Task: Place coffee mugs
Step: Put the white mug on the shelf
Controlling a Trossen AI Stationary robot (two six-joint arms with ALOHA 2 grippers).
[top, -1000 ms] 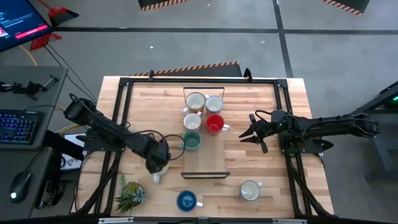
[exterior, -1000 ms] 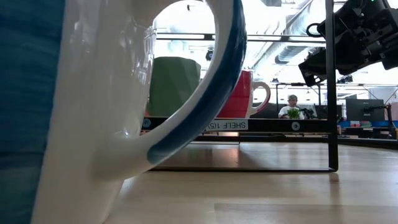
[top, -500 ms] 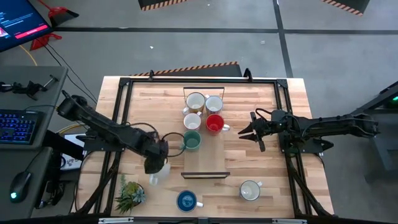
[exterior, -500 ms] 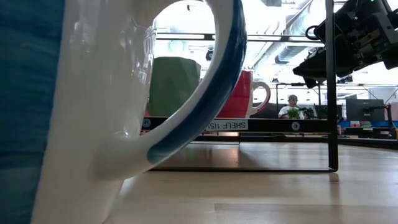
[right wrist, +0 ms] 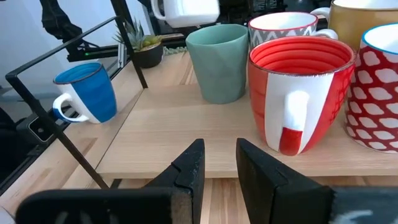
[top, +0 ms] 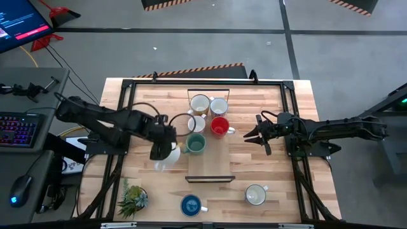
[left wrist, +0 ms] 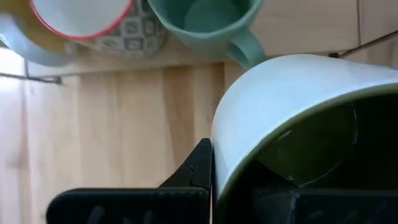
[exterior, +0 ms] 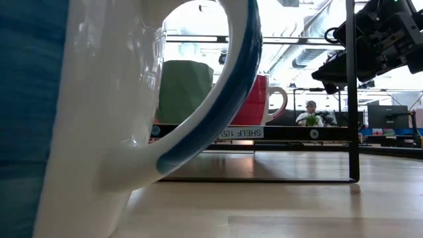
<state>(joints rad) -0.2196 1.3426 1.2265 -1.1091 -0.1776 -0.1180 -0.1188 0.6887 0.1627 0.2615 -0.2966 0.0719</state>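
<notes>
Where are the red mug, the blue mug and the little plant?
red mug (top: 219, 126), high view, its inside
blue mug (top: 190, 205), high view, its inside
plant (top: 132, 198), high view, its leaves

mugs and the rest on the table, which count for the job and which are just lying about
For the job: held white mug, teal mug, red mug, blue mug, cream mug, shelf.
Lying about: potted plant, keyboard.
</notes>
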